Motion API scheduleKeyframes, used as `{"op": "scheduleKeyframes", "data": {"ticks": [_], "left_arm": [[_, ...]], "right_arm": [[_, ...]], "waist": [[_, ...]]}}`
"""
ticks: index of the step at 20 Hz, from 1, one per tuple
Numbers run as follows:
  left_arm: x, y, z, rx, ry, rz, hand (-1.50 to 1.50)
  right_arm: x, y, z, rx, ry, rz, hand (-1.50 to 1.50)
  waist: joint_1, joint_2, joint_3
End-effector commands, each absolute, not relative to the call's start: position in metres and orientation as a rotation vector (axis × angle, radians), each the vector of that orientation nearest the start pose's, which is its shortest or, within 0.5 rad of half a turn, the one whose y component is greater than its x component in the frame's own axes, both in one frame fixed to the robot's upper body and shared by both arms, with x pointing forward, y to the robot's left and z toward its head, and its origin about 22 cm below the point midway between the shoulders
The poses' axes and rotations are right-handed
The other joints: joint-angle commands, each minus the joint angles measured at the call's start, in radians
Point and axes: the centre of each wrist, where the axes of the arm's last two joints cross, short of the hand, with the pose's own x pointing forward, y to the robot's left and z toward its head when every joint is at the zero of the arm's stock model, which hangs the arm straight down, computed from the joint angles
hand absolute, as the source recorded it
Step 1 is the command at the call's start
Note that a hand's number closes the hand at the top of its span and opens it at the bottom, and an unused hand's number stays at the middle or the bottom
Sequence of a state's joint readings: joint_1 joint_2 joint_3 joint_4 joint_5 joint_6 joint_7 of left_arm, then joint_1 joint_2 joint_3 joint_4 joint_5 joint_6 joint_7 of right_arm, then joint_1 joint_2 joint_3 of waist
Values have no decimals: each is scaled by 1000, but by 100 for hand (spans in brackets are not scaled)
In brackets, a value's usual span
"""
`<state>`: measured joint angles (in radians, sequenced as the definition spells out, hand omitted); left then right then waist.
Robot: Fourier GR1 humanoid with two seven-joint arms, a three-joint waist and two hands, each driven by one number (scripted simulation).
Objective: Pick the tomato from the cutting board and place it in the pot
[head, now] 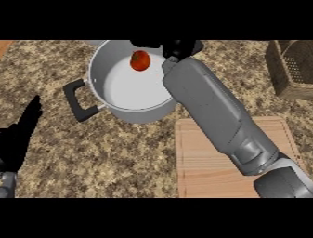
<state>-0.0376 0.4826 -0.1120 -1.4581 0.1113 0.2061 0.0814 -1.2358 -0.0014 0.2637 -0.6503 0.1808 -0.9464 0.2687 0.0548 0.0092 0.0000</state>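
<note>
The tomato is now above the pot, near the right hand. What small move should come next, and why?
Probably the right hand should draw back from the pot. The tomato shows over the pot's white inside, beside the hand rather than enclosed by it, and the cutting board is bare. Whether the fingers still touch it is unclear.

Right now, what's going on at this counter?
The robot's right hand is stretched over the pot, with the tomato at its fingertips above the pot's inside; whether the fingers are closed on it cannot be seen. The cutting board has nothing on it. The left hand rests open at the view's left. A wicker basket stands at the far right.
</note>
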Motion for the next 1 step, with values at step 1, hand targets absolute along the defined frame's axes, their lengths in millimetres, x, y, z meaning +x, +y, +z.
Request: {"op": "scheduleKeyframes", "data": {"ticks": [1], "left_arm": [[237, 342, 20, 434, -1382, -154, 0]], "right_arm": [[407, -26, 157, -533, -1834, -42, -150]], "waist": [[-52, -15, 0]]}}
